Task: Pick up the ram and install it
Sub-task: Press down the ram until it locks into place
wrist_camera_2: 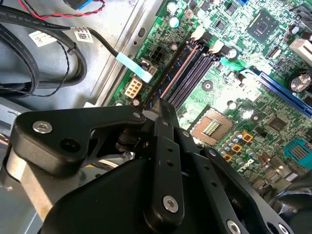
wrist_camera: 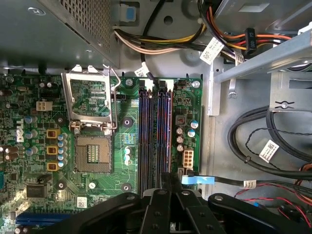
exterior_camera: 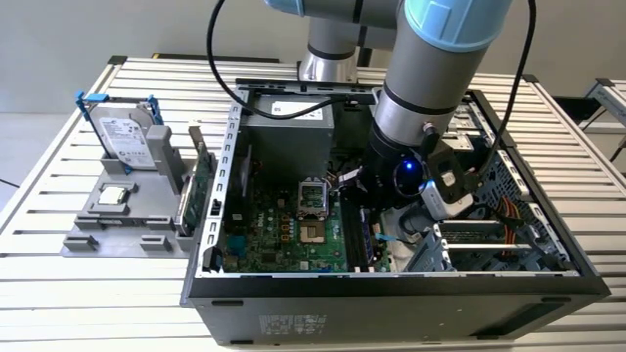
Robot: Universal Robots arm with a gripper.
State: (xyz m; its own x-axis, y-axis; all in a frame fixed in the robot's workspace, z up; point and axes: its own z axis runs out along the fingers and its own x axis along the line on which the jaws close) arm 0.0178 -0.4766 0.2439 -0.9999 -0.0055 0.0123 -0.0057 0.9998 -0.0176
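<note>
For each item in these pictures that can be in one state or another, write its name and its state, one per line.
computer case: side panel off, interior exposed
CPU socket: retention frame raised, socket empty
ram: standing in a memory slot, gripper over one end
gripper: fingers close together over the ram slots
hard drive: upright in the grey stand outside the case

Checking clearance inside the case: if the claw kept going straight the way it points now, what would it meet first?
Most likely the memory slots on the motherboard. In both wrist views the claw points at the slot ends, beside the open CPU socket. How much gap remains is hard to judge.
</note>
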